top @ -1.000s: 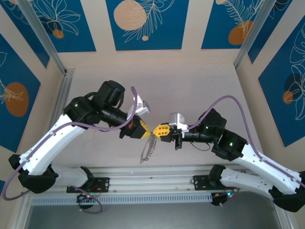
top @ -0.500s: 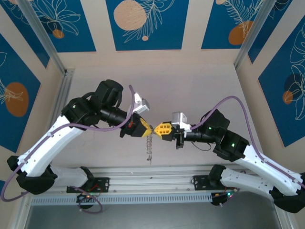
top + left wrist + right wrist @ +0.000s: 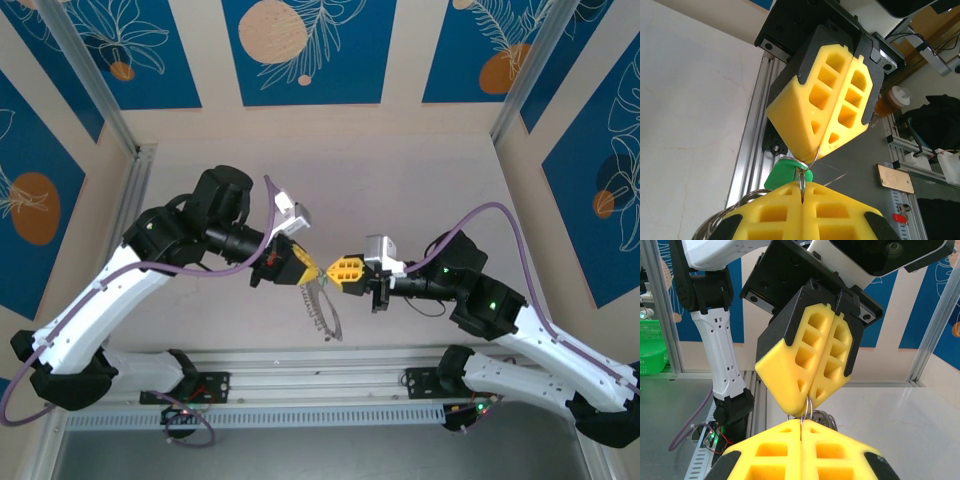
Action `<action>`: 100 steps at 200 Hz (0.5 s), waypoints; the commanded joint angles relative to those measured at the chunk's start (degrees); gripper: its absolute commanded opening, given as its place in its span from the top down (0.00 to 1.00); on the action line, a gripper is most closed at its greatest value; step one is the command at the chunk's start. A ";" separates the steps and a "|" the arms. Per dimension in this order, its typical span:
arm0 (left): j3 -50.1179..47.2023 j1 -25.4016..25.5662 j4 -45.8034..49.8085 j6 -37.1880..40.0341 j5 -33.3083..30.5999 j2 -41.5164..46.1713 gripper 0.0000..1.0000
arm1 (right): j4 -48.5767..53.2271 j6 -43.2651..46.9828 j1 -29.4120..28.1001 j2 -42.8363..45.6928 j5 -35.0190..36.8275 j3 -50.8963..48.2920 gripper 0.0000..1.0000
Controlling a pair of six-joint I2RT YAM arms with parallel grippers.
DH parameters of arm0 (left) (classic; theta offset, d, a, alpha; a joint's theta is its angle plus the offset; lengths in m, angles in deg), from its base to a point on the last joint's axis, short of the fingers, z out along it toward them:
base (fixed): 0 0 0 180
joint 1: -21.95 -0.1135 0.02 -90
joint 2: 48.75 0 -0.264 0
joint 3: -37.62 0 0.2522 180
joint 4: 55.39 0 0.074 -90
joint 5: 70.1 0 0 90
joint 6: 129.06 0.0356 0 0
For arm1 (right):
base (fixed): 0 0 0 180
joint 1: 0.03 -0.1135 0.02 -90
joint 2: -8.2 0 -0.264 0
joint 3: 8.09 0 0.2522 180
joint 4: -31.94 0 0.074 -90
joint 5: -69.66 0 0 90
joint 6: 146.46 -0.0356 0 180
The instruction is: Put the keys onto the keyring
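The left gripper [image 3: 311, 270], jaws pressed together, pinches the keyring [image 3: 322, 310] by its wire, tip to tip with the right gripper [image 3: 331, 273], likewise clamped on that wire; the loop dangles below the left gripper, the green key [image 3: 784, 174] just beside its tips.

Looks like a robotics lab: a boxed-in test cell, not a home or shop. Walled with blue printed panels [image 3: 305, 50] set between aluminium posts [image 3: 95, 85]. Floored with a bare pale tabletop [image 3: 400, 180], edged by slotted aluminium rail [image 3: 320, 375] carrying lit circuit boards [image 3: 185, 410] and loose purple cables [image 3: 480, 215]. Backed, from the right wrist, by more metal framing and a green basket [image 3: 650, 347].
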 commanded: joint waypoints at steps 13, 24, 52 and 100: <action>0.19 -0.77 -5.78 -1.44 2.45 1.57 1.00 | 2.40 0.13 -0.98 0.62 -0.78 -0.04 1.00; 0.08 -0.77 -6.20 -1.49 2.64 1.57 1.00 | 2.36 0.09 -0.98 0.59 -1.02 -0.13 1.00; -0.11 -1.03 -7.26 -2.05 3.24 1.53 1.00 | 2.40 -0.01 -0.97 0.49 -1.63 -0.05 1.00; -1.06 -1.54 -11.02 -4.40 4.81 1.91 1.00 | 3.88 0.24 -1.28 -1.09 -3.48 0.22 1.00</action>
